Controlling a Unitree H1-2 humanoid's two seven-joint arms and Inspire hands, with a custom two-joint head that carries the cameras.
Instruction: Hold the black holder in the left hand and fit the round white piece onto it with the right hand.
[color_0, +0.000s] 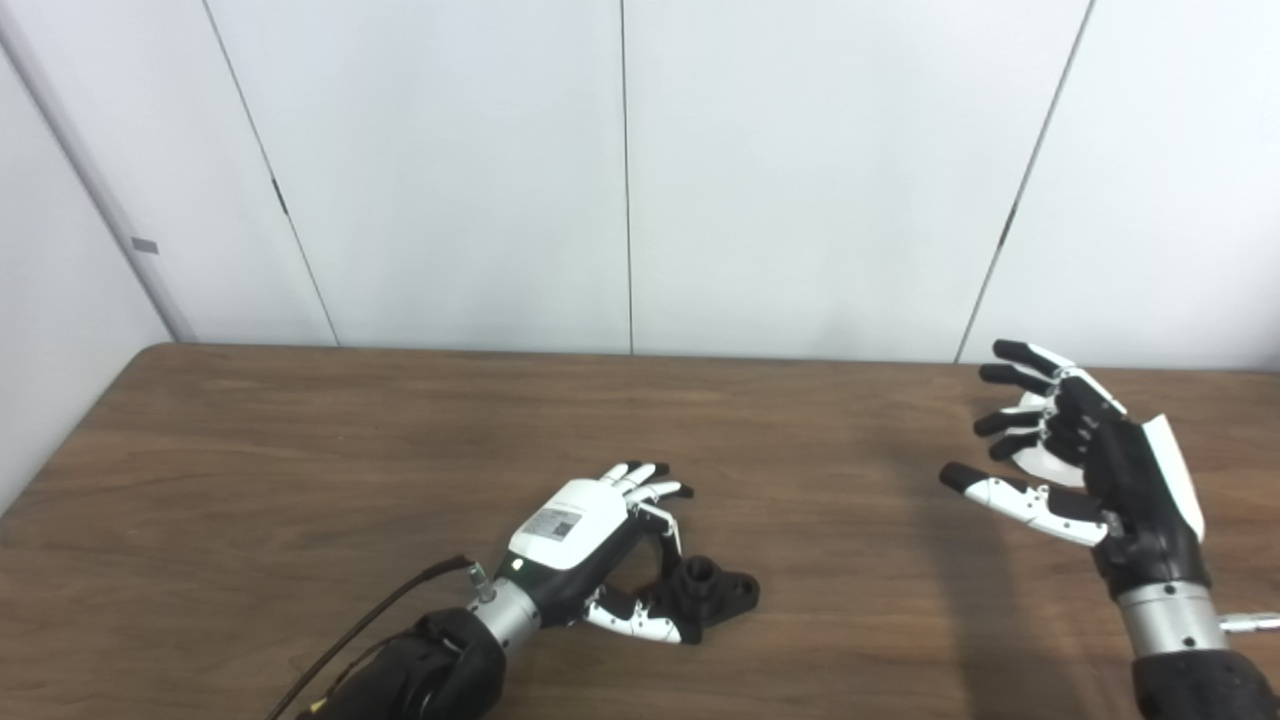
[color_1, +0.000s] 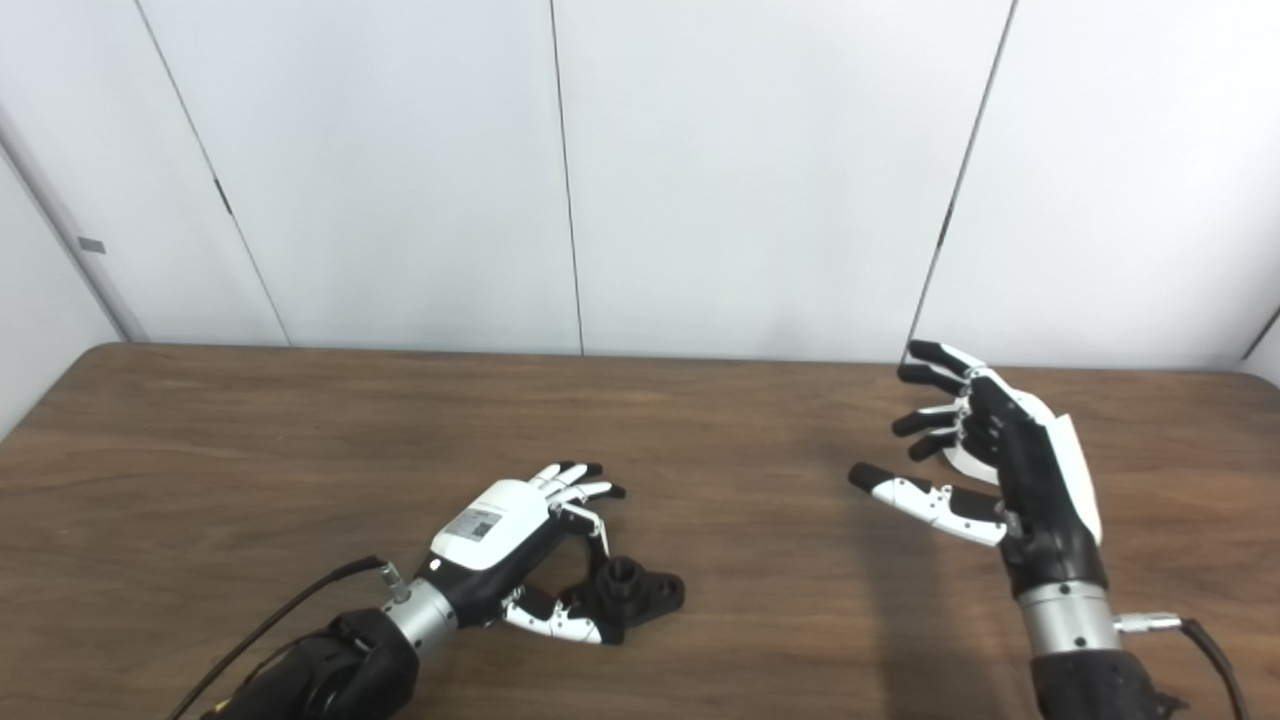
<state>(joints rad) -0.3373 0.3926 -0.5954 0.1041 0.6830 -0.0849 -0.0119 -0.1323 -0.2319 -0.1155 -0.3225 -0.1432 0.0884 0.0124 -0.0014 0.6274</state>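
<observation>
The table is dark brown with a streaked wood grain, and the wall panels at twelve o'clock are plain off-white split by thin dark seams. The black holder is matte black all over, while the round white piece at three o'clock looks plain white, though mostly hidden. Both the left hand and the right hand are black with white shells, black fingertips and silver wrists.

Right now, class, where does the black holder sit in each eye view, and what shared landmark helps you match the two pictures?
Left eye view: the black holder lies on the table below centre, at the left hand.
Right eye view: the same holder sits at centre bottom, further left in the picture.
Shared landmark: the vertical wall seam, rising behind the table just left of the holder in both.
</observation>
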